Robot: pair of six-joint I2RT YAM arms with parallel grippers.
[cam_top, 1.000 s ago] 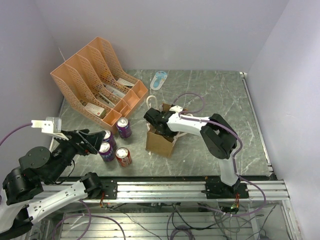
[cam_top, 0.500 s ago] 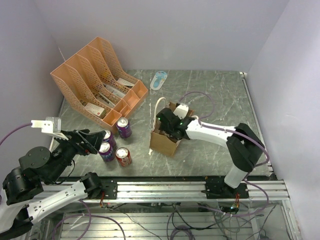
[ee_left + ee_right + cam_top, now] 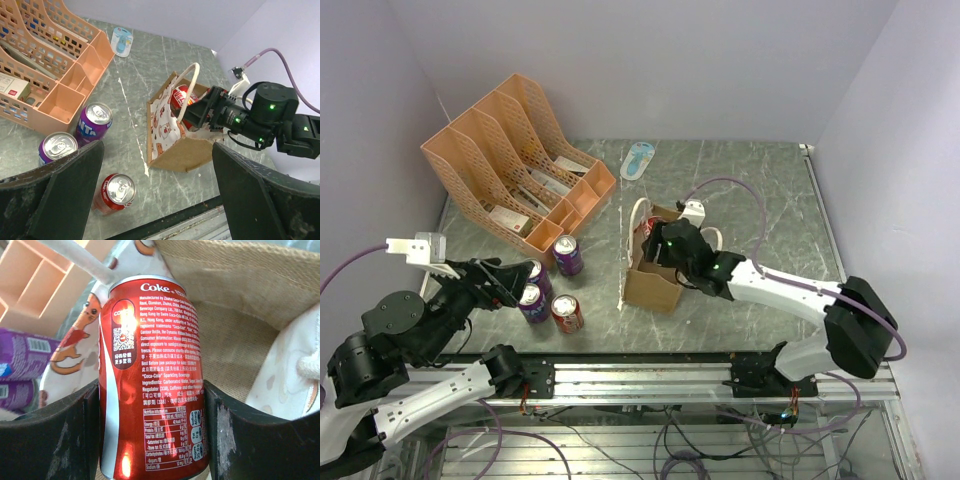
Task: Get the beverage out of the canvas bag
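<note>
The right fingers (image 3: pixel 250 440) are gripping the Coke can (image 3: pixel 150 370), poking from the canvas bag (image 3: pixel 650 288) mid-frame, not yet clear

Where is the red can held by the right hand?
The Coke can is at the mouth of the canvas bag, mid-table in the top view, clamped in the right hand.

Canvas bag (image 3: pixel 186 151): coarse, matt woven cloth, with a smoother pale print on one side. Coke can (image 3: pixel 150 380): glossy red-painted metal, showing glare. File rack (image 3: pixel 510 150): matt orange plastic; table (image 3: pixel 800 190): smooth, marble-patterned, faint sheen.
</note>
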